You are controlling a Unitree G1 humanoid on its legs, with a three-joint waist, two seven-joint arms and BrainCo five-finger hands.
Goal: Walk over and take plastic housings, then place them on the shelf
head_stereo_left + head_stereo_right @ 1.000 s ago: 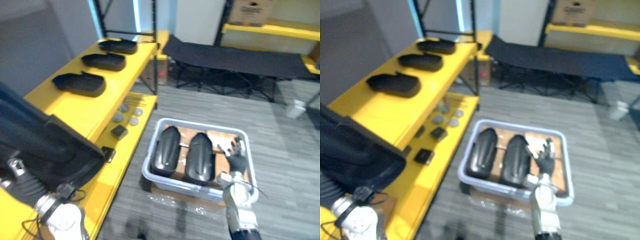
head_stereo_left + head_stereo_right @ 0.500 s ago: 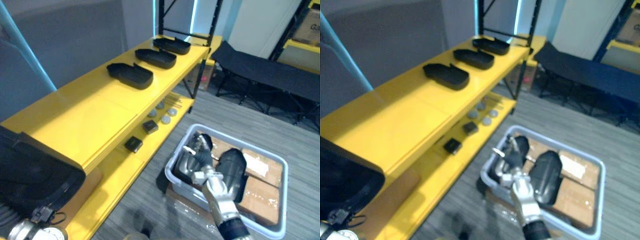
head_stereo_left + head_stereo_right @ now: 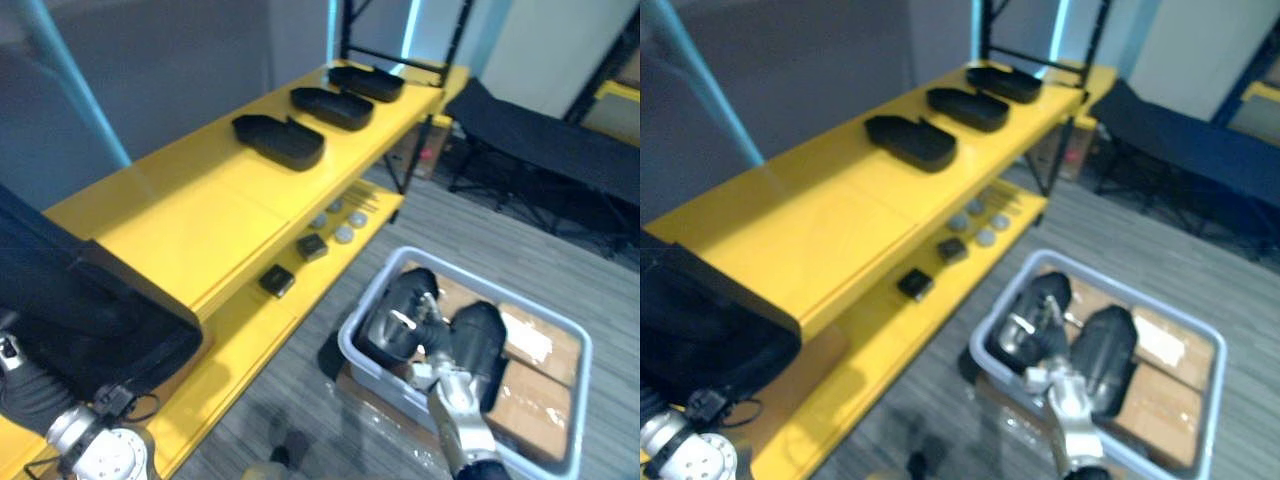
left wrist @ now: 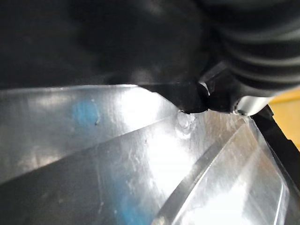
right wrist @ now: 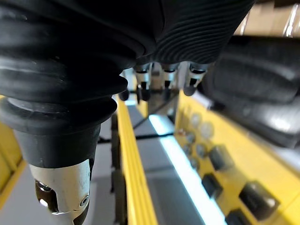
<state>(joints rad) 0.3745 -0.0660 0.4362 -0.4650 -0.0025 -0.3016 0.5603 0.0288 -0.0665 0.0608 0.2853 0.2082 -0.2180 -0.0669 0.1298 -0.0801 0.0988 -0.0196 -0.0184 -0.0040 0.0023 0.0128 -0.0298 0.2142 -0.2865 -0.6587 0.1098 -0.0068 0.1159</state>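
**a:** left wrist view is basically the left hand's (image 4: pixel 255 51) ribbed cover pressed up against a glossy curved plastic wall, which is the near housing (image 3: pixel 90 310). the fingers are hidden behind it, so i can't tell if they're curled or flat.

**b:** yeah, from the head cam it's a big black shell, matte on the outside, sitting over the left arm at the lower left.

**a:** and the right hand (image 3: pixel 430 330)?

**b:** the arm comes up from the bottom and the hand hangs over the grey bin (image 3: pixel 352 350), fingers straight and spread, holding nothing. its fingertips (image 5: pixel 167 75) line up in a row just beside a dark rounded shell.

**a:** the bin housings (image 3: pixel 478 345) are two, side by side, domed and smooth, lying on cardboard (image 3: pixel 525 405).

**b:** further back is the yellow shelf (image 3: pixel 200 200). three shelf housings (image 3: pixel 280 140) sit in a row on top, hollow side up like shallow trays. the lower board has small black blocks (image 3: pixel 277 282) and grey discs (image 3: pixel 345 235).
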